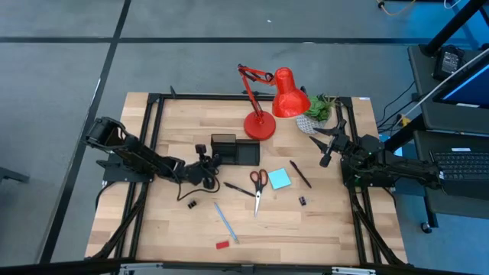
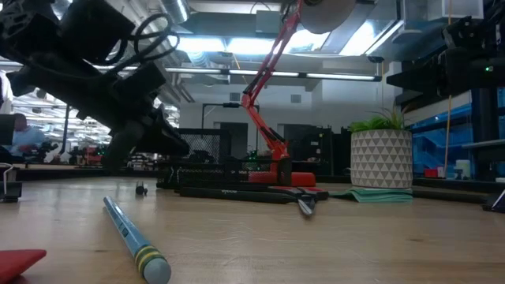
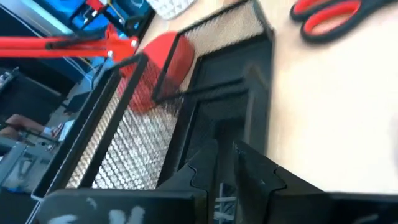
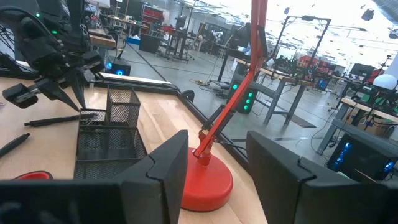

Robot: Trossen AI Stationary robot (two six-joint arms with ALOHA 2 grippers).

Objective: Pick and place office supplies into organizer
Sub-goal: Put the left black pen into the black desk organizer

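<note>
- The left pincer [image 1: 205, 169] is hovering at centre-left of the high view, just left of the organizer [image 1: 234, 150]; its fingers [image 3: 202, 168] are standing nearly closed, with only a narrow gap between them and nothing visibly gripped.
- The right pincer [image 1: 327, 150] is waiting at right of the high view, near the potted plant [image 1: 321, 108]; its fingers [image 4: 165, 165] are standing partly open and empty.
- The organizer is sitting on the surface [image 1: 321, 225] just left of the red lamp [image 1: 269, 107] base.
- The scissors [image 1: 257, 186], sticky-note pad [image 1: 280, 179], black pens [image 1: 238, 188], light-blue pen [image 1: 225, 221], clips [image 1: 191, 204] and red block [image 1: 222, 245] are lying loose below the organizer.
</note>
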